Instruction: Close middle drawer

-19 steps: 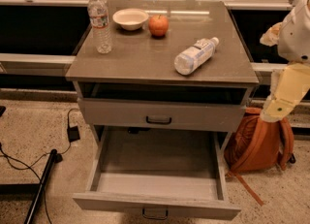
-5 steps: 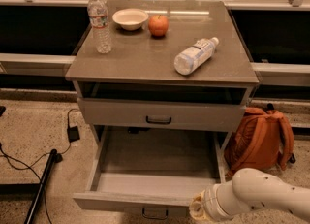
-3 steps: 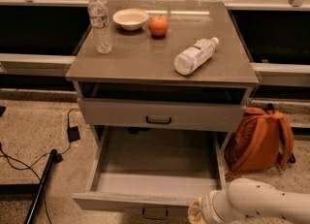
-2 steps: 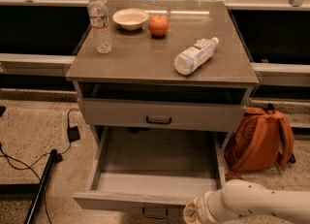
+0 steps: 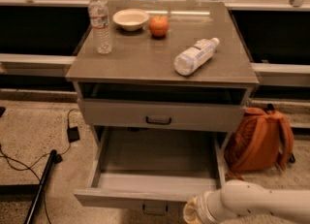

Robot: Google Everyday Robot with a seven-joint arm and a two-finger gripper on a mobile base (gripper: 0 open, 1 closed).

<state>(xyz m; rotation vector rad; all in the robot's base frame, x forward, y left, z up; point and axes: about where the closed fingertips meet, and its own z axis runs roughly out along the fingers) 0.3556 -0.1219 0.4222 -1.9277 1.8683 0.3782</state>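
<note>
**Item under task.** The middle drawer [image 5: 126, 200], a wide grey-beige wooden one with a shallow tray and a low front panel, stands pulled fully out at the bottom of the cabinet. Its small dark bar handle [image 5: 155, 209] sits at the lower frame edge. The grey drawer with the taller front panel [image 5: 193, 117] above it is shut or nearly so.

**Gripper.** The cream-tipped gripper [image 5: 193, 211] on the white arm [image 5: 256, 204] is low, at the right end of the drawer's front panel, just beside the handle. It appears to touch or nearly touch the panel, though this cannot be confirmed. How far the jaws are open cannot be told, and nothing is seen held in them.

**Recommendation.** In my judgement the step is a push. Contact should be set flat on the front panel, nearer its centre than its right end, so the tray does not skew and bind on its runners. The push should run straight toward the cabinet and continue until the panel sits flush.

**Clearances.** The orange fabric backpack [image 5: 259, 138] lies beside the cabinet, close to the arm, and the sweep should avoid it.
</note>
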